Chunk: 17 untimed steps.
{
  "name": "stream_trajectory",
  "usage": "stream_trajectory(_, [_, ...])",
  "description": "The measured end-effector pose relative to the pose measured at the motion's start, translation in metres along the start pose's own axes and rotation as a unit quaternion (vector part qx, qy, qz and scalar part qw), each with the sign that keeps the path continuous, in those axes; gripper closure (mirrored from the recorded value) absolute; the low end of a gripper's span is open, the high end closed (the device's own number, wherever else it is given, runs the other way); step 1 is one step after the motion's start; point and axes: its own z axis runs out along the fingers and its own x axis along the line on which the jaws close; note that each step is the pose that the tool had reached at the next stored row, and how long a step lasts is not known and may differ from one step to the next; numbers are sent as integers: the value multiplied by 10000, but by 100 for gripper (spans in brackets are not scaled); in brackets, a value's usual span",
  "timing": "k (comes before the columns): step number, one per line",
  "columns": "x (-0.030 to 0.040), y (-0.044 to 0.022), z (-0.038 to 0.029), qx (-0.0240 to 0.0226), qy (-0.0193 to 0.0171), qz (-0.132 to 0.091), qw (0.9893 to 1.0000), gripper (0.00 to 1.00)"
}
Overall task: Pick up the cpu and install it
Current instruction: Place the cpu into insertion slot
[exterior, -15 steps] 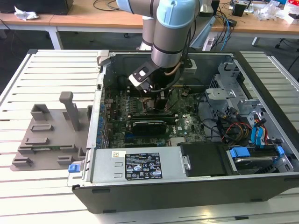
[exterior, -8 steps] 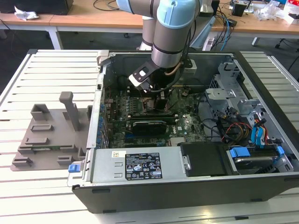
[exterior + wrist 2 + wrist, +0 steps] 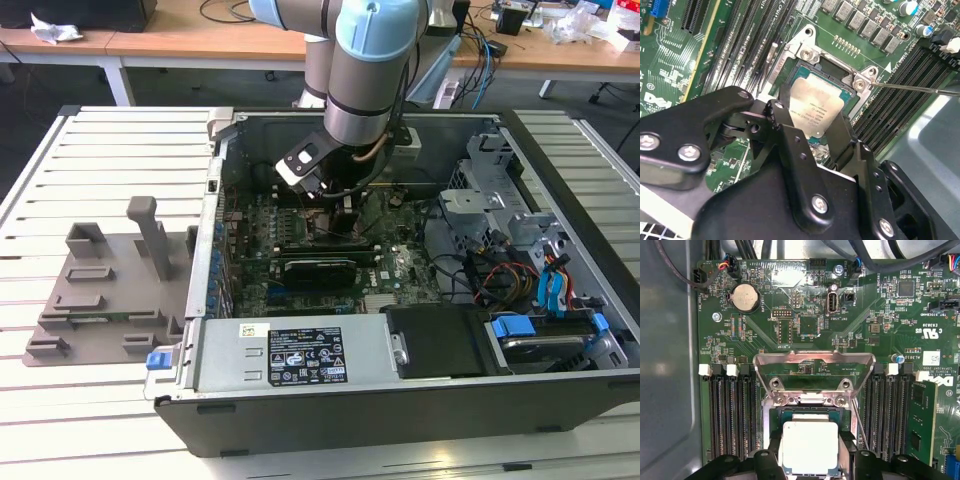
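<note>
The cpu [image 3: 808, 446], a silvery square chip, is over the open motherboard socket [image 3: 775, 415] in both wrist views. My gripper [image 3: 809, 462] has its black fingers [image 3: 771, 457] against two opposite edges of the cpu [image 3: 815, 105] and is shut on it. Whether the chip rests in the socket or hangs just above it cannot be told. The socket's metal load plate [image 3: 814, 371] is flipped open beyond it. In the exterior view the gripper [image 3: 335, 212] reaches down into the open computer case [image 3: 400, 400], and the arm hides the cpu there.
Memory slots [image 3: 735, 420] flank the socket on both sides, with a thin retention lever [image 3: 920, 90] beside it. An expansion card [image 3: 320, 268], power supply [image 3: 290, 355] and drive cage [image 3: 500, 200] stand inside the case. A grey fixture tray [image 3: 110, 290] lies at the exterior view's left.
</note>
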Motion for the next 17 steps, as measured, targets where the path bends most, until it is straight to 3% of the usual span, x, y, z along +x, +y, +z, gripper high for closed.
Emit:
stream_trajectory(1, [0,0,0,0,0,0,10000,40])
stream_trajectory(5, [-1,-1,-9,1,-1,0,10000,40])
stream_trajectory(9, [36,-7,-104,1,-7,1,10000,40])
stream_trajectory(11, [50,-7,-113,1,-7,1,10000,41])
stream_trajectory(12, [57,-7,-115,1,-8,-1,10000,60])
stream_trajectory(14, [58,-7,-114,1,-7,0,10000,66])
stream_trajectory(17, [58,-7,-114,0,-7,0,10000,84])
